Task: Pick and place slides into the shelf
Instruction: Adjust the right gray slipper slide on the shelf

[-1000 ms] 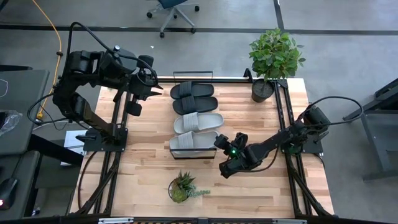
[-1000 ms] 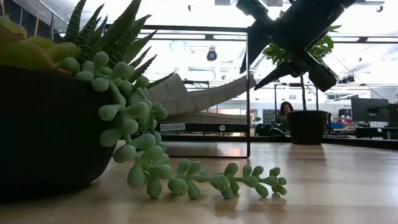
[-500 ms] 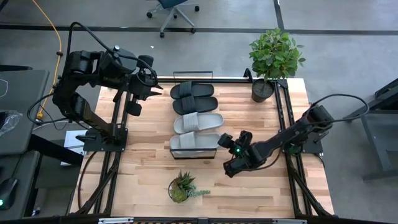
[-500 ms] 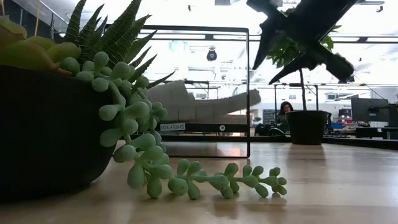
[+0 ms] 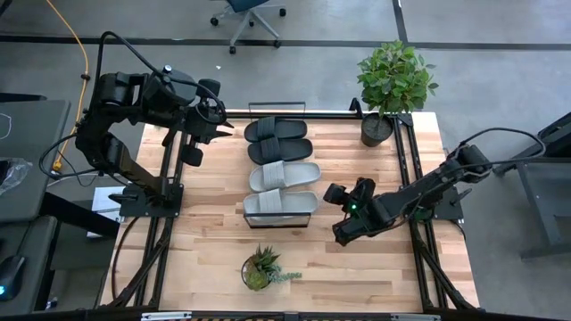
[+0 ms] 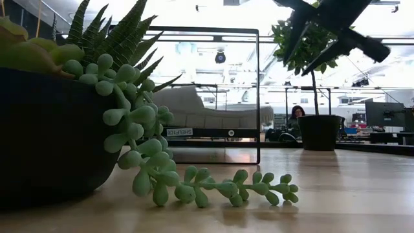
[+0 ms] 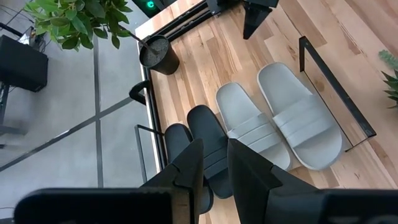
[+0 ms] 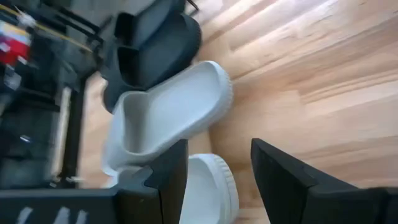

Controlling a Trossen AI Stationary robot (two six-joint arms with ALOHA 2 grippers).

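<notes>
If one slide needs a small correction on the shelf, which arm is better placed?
The right, probably. The right gripper is open, empty and beside the nearest grey slide on the shelf. The left gripper waits at the table's far left corner.

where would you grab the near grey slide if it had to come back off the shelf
Probably by the heel end of the grey slide, coming from the right tool's side. It lies flat on the shelf with that end facing the open table, the other grey slide crowding its long side.
</notes>
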